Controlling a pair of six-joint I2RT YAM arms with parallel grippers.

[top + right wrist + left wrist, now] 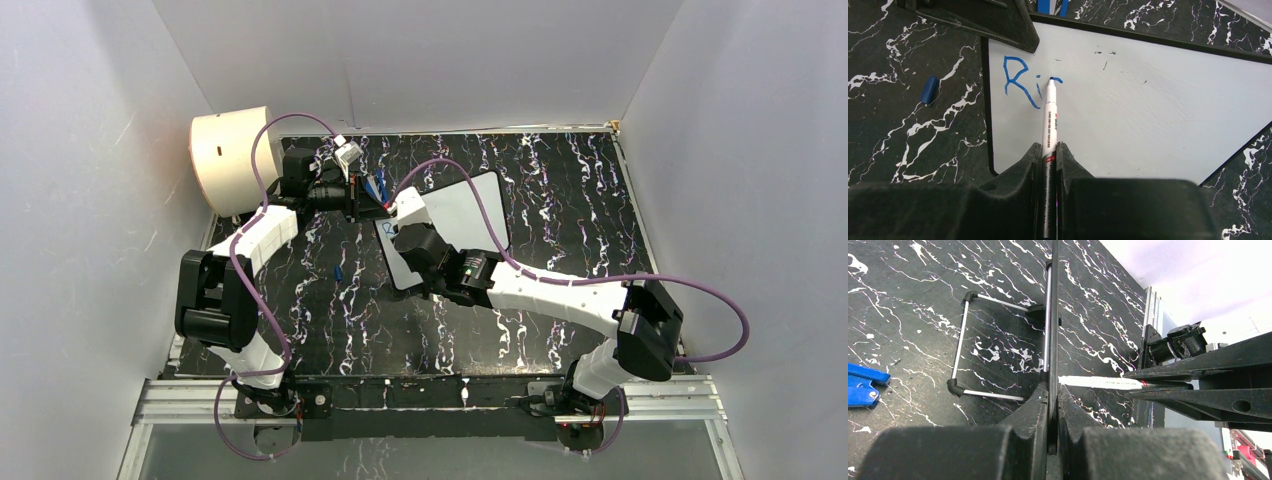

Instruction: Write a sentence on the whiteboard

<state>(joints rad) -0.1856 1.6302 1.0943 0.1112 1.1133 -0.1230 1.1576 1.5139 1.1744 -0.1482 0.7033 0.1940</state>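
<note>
The whiteboard (465, 215) lies tilted on the black marbled table, its wire stand (960, 340) folded out behind it. My left gripper (1053, 387) is shut on the board's left edge (1054, 315); it shows in the top view (372, 205). My right gripper (1048, 146) is shut on a white marker pen (1049, 120), also in the top view (408, 222). The pen tip touches the board (1148, 110) right of the blue lettering (1020, 82), which reads "Ri" plus a short stroke at the tip. The pen also shows in the left wrist view (1098, 382).
A cream cylindrical drum (232, 160) stands at the back left. The blue marker cap (929, 90) lies on the table left of the board. A blue object (863, 385) lies behind the board. White walls enclose the table.
</note>
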